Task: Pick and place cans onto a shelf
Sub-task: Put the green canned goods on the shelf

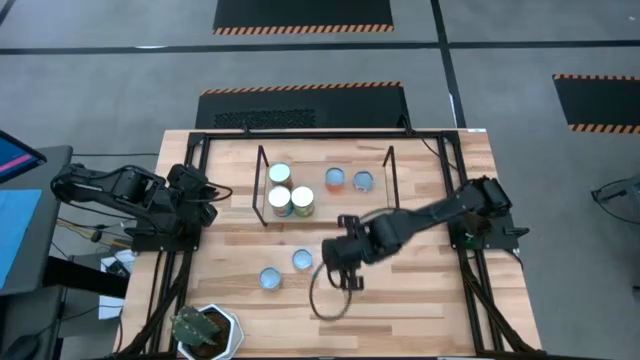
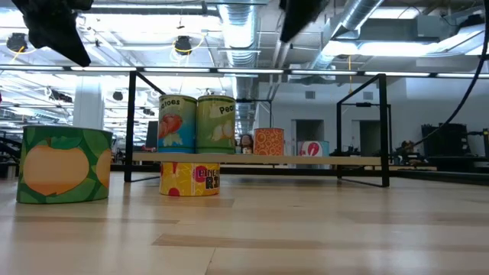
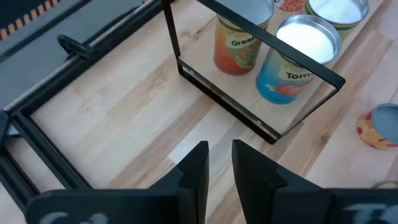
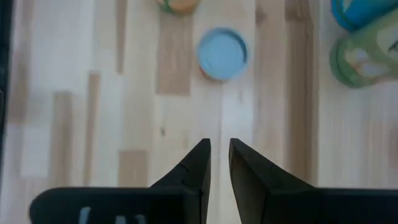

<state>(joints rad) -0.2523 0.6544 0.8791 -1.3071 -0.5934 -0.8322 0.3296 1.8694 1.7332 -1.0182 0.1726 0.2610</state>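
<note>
The shelf [image 1: 325, 205] is a light-wood board between two black wire frames. Several cans stand on it: three at its left end [image 1: 281, 200] and two with blue tops farther right [image 1: 335, 179]. Two blue-topped cans stand on the table in front of it [image 1: 302, 260] [image 1: 270, 278]. My right gripper [image 1: 345, 272] hovers slightly open just right of the nearer-to-shelf can, which shows ahead of the fingers in the right wrist view [image 4: 222, 53]. My left gripper [image 1: 205, 195] waits slightly open left of the shelf's left frame [image 3: 249, 68].
A white hexagonal pot with a green plant [image 1: 210, 330] stands at the table's near left corner. A dark cable loop [image 1: 330, 298] hangs by my right gripper. A black frame [image 1: 330, 133] runs along the table's edges. Bare wood lies right of the right arm.
</note>
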